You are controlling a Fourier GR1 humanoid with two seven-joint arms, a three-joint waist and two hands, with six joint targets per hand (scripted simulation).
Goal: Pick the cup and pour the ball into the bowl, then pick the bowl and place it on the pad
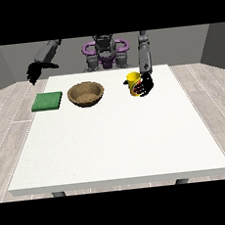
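The task looks to be at its first step: the yellow cup stands upright on the white table, with the hand at the view's right against it and its fingers seemingly curling round it, though I cannot tell if the grasp is complete. The ball is not visible, so nothing appears poured; the wooden bowl sits beside the green pad, not on it. The hand at the view's left hangs off the table's edge, fingers relaxed and holding nothing; no writing or labels can be read.
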